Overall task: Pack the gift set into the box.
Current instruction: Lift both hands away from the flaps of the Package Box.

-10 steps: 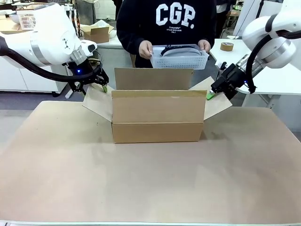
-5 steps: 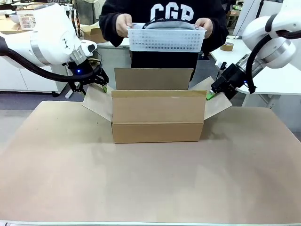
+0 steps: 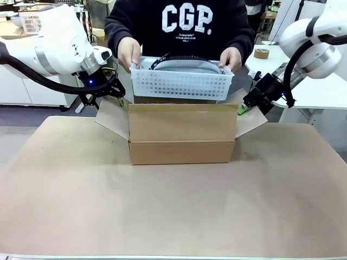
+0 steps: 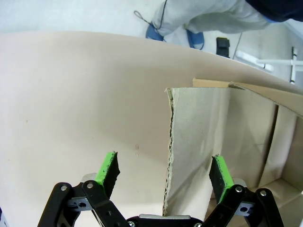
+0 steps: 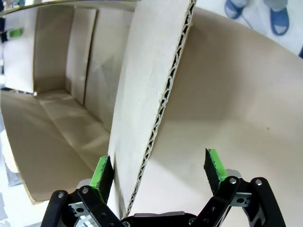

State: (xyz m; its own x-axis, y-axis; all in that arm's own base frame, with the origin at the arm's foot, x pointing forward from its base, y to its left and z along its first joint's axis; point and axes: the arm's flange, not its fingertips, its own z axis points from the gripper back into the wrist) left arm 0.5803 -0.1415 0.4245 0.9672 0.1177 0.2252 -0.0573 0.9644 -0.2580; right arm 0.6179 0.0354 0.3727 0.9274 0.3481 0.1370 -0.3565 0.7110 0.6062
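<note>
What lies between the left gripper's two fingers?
A side flap of the box stands between the left gripper's open fingers, in the left wrist view.

The box (image 3: 181,132) stands on the tabletop (image 3: 173,216), at the middle toward the far side, open upward. Its left flap (image 3: 111,119) splays out to the left and its right flap (image 3: 250,122) to the right. The left tool (image 3: 111,96) sits at the left flap's outer edge, and the right tool (image 3: 246,105) at the right flap's. In each wrist view the flap edge stands between the 2 spread fingers. A person stands behind the box, holding a basket (image 3: 181,84) just over the opening. 1 hand (image 3: 129,53) is at its left end and the other hand (image 3: 230,57) at its right end. A tape roll (image 3: 262,53) lies on another tabletop behind the right tool.
</note>
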